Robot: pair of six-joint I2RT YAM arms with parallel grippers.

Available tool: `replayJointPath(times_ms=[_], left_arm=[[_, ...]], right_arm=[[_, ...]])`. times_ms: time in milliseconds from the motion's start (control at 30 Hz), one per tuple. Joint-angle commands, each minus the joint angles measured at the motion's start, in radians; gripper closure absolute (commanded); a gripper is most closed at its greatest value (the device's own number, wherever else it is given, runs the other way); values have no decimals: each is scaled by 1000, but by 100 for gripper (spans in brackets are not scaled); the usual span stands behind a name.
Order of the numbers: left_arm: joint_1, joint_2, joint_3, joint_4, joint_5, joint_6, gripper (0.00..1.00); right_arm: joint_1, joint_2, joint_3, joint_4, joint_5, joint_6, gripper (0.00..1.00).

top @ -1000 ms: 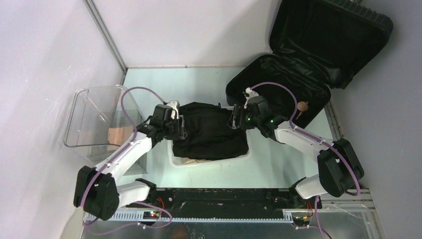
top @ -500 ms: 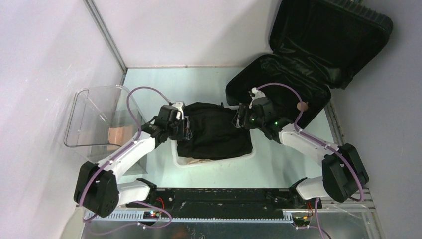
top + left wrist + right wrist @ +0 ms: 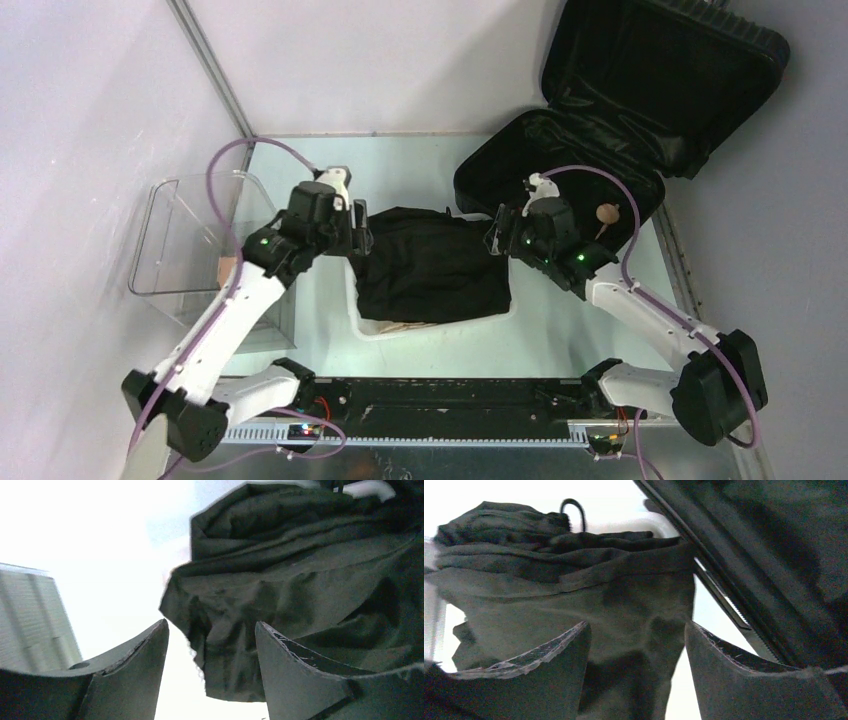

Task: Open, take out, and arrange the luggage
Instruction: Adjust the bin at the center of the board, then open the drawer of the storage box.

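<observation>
The luggage (image 3: 600, 130), a black hard-shell suitcase, lies open at the back right with its lid leaning on the wall. Its zip edge shows in the right wrist view (image 3: 774, 555). A black folded garment (image 3: 430, 265) is draped over the white basket (image 3: 420, 330) at the table's middle. My left gripper (image 3: 358, 225) hovers at the garment's left edge, open. In its wrist view the jaws (image 3: 211, 622) stand apart with the cloth (image 3: 300, 580) beyond them, unpinched. My right gripper (image 3: 497, 240) is open at the garment's right edge (image 3: 636, 623), above the cloth (image 3: 574, 580).
A clear plastic bin (image 3: 190, 235) stands at the left, beside the left arm. A small wooden piece (image 3: 607, 212) lies in the suitcase's lower half. White walls close in the back and both sides.
Both grippers have opened wider and drawn back from the garment, left arm rising toward the back, right arm shifting right. The garment has settled on the basket.
</observation>
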Motion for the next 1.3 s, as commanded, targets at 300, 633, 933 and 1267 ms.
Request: replayJointPath(times_ms=[300, 633, 933, 1267], left_arm=[[-4, -16, 20, -192, -546, 207, 31], [-4, 168, -119, -60, -764, 285, 42], [-4, 339, -126, -68, -893, 310, 51], [-2, 349, -190, -10, -979, 325, 51]], right_arm=[[-5, -176, 116, -39, -57, 26, 24], [-59, -277, 117, -36, -42, 57, 24], [-81, -269, 142, -96, -6, 72, 20], [-105, -286, 149, -113, -3, 68, 18]])
